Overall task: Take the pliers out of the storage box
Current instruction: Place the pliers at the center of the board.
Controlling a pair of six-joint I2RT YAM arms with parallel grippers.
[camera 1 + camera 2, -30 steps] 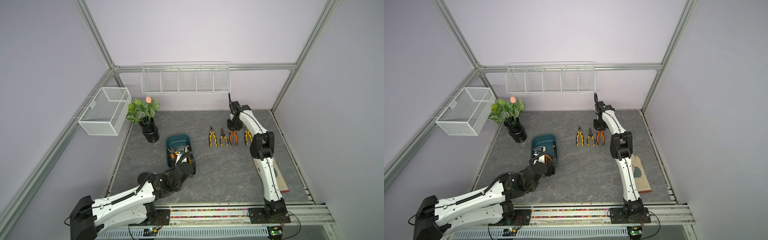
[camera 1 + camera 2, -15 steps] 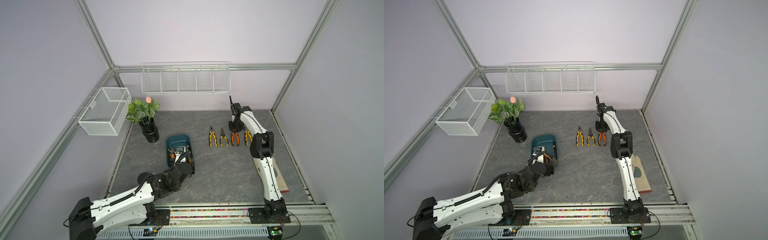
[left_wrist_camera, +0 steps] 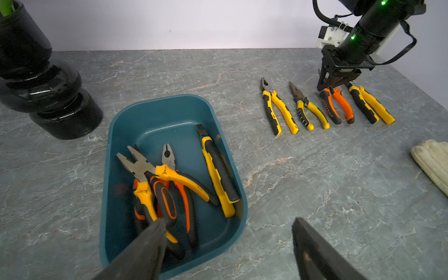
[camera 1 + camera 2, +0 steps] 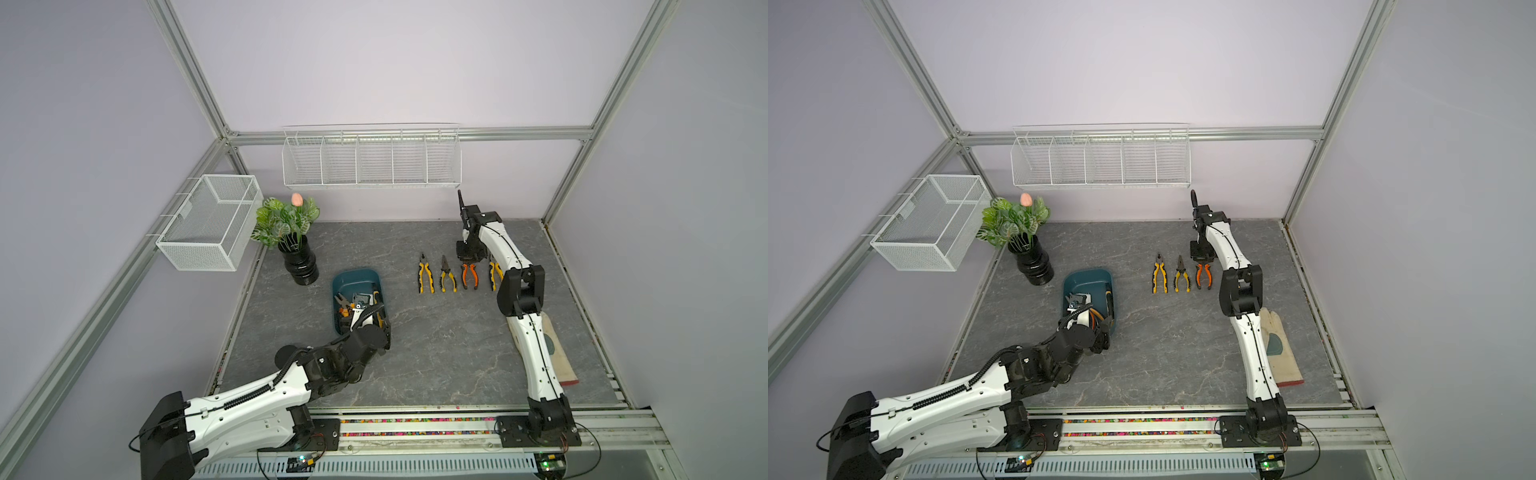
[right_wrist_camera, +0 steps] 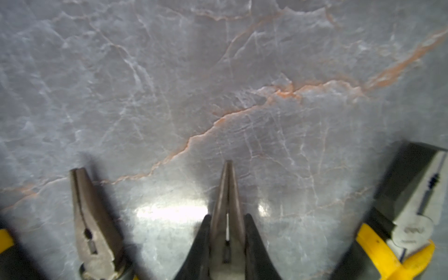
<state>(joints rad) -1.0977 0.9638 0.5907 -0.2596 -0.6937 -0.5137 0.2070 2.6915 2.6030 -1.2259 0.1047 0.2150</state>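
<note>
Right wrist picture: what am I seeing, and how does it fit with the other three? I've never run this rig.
That picture looks down from a camera on the right arm. The black prongs are its jaws, shut on the nose of the orange-handled pliers, one of four lined up on the grey table. The two wide pictures are one overhead camera's twin views. The left wrist picture looks past the open, empty jaws of the left arm at the teal storage box, where more pliers lie. A glove and a potted plant sit aside.
</note>
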